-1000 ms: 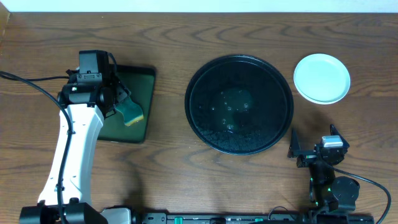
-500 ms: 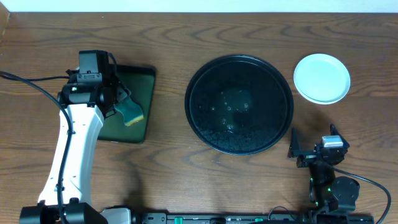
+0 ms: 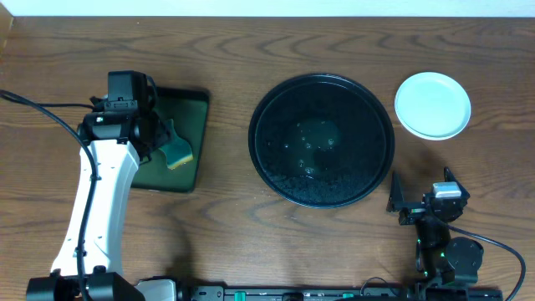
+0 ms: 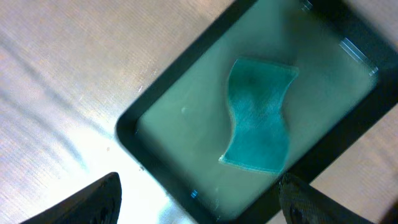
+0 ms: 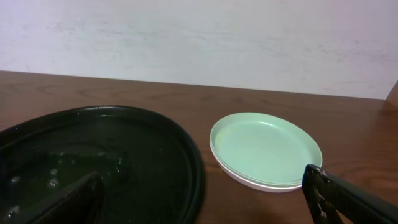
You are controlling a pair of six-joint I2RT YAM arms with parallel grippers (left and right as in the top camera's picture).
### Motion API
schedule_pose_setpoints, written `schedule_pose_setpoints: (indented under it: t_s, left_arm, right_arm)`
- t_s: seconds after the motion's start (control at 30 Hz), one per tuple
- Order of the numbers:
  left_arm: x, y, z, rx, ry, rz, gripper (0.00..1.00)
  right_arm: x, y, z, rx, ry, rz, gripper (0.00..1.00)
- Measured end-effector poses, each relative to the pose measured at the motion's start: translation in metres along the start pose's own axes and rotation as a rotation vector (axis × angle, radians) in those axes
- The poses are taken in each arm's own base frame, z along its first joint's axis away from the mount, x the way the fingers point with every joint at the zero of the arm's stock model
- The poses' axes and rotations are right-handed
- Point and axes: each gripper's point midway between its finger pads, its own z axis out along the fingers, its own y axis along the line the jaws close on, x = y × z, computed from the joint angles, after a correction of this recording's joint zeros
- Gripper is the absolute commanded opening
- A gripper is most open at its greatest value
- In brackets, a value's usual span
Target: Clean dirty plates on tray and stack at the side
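The large round black tray (image 3: 321, 139) sits mid-table with wet droplets inside and no plates on it; it also shows in the right wrist view (image 5: 93, 162). The plates (image 3: 432, 104) are stacked to its right, pale mint-green on top (image 5: 266, 149), a white rim beneath. My left gripper (image 4: 199, 199) is open and empty above the small rectangular tray (image 4: 155, 118), which holds a green sponge (image 4: 258, 115). My right gripper (image 5: 205, 199) is open and empty, raised near the front right, its fingers either side of the view.
The rectangular black tray with green inside (image 3: 191, 134) lies at the left with the yellow-green sponge (image 3: 177, 152) in it. A white wall runs along the table's far edge (image 5: 199, 37). Cables trail at the left and front right.
The left arm has shifted very slightly over the rectangular tray. Nothing else has moved.
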Motion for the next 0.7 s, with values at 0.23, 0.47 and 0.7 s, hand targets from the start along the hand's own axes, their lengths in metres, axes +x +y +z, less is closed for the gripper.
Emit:
schedule_pose_setpoints:
  t_s: [0.23,0.47,0.7]
  left_arm:
    - [0.004,0.014,-0.021,0.011,-0.067,0.058,0.81]
    - [0.039,0.045,-0.056,0.151,-0.305,0.039,0.81]
    - [0.062,0.032,-0.065,0.392,-0.54,0.108,0.81]
  right_arm:
    - [0.0,0.0,0.0,0.0,0.0,0.0,0.99]
    - [0.0,-0.001,0.0,0.005,-0.001,0.0,0.99]
    - [0.0,-0.001,0.0,0.008,-0.001,0.0,0.99]
